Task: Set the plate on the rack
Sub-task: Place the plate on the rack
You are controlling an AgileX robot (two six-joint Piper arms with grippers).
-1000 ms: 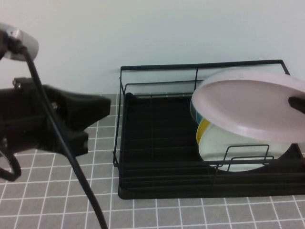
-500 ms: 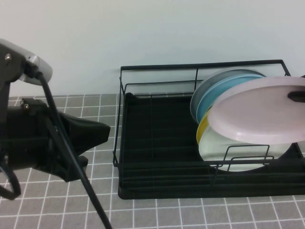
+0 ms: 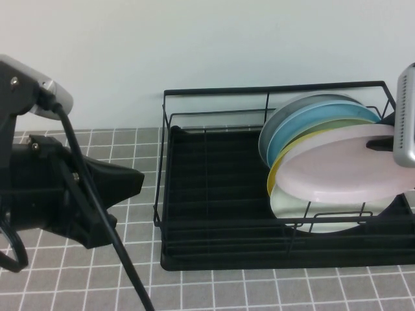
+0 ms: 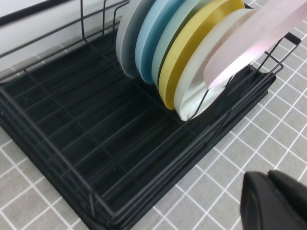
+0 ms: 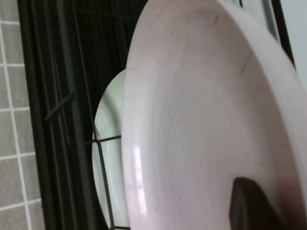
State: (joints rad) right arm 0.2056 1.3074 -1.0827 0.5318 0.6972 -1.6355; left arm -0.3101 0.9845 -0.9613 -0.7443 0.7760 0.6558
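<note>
The pale pink plate (image 3: 337, 173) is tilted steeply over the right end of the black wire rack (image 3: 214, 223). It lies just above the off-white plate (image 3: 324, 210). My right gripper (image 3: 381, 145) is shut on the pink plate's right rim. In the right wrist view one dark finger (image 5: 249, 206) presses on the plate's face (image 5: 192, 124). My left gripper (image 3: 133, 181) is shut and empty over the tiles left of the rack. Its fingers (image 4: 276, 201) show in the left wrist view, in front of the rack (image 4: 96, 143).
A grey plate (image 3: 282, 126), a blue plate (image 3: 318, 120), a yellow plate (image 3: 283, 162) and the off-white plate stand upright in the rack's right half. The rack's left half holds nothing. A white wall stands behind. Grey tiled table lies in front and left.
The pink plate has moved right and down, from above the stacked plates to just over the off-white plate. My left arm has shifted a little lower.
</note>
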